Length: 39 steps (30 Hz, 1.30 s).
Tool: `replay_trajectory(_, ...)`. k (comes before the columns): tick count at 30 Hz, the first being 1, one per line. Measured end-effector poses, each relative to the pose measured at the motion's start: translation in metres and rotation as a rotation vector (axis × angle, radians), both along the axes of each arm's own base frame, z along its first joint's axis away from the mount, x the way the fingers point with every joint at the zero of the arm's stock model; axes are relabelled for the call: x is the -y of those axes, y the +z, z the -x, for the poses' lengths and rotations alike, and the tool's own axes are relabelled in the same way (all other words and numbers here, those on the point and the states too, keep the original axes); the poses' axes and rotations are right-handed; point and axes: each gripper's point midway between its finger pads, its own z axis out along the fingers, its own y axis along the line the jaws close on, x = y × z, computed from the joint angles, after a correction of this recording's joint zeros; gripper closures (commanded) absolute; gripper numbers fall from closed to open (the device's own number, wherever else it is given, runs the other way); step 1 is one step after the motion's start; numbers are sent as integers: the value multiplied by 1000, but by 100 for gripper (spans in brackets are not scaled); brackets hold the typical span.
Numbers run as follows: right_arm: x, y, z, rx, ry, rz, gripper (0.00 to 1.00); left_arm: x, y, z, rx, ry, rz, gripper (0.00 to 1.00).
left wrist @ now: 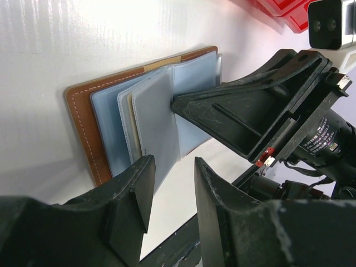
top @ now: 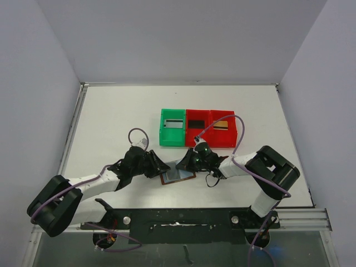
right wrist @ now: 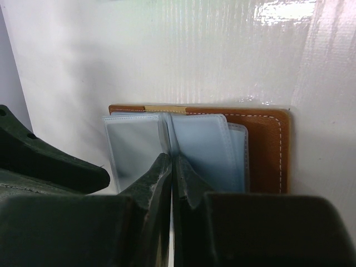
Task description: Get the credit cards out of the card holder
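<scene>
One brown leather card holder (top: 178,177), open flat, long axis left-right, right gripper (right wrist: 172,167) clamping one translucent sleeve (left wrist: 156,128), left gripper (left wrist: 173,172) agape.

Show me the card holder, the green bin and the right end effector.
card holder (left wrist: 83,128): left wrist view, on the brown leather cover's stitched edge.
green bin (top: 172,139): top external view, on its near wall.
right end effector (right wrist: 172,160): right wrist view, midway between its fingertips.

Arms (top: 97,185) are white-wrapped between black joints (top: 53,203), with purple cables (top: 243,130) looping along them. The black fingers (left wrist: 222,119) look scuffed, possibly plastic.
</scene>
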Motion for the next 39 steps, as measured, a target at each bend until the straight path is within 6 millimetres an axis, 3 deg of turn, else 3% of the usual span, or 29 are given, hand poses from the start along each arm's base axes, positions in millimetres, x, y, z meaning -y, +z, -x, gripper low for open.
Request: replay_trajectory(39, -2, -1, 2, -13, 19, -17, 100, -4, -13, -1, -13, 37, -47, 71)
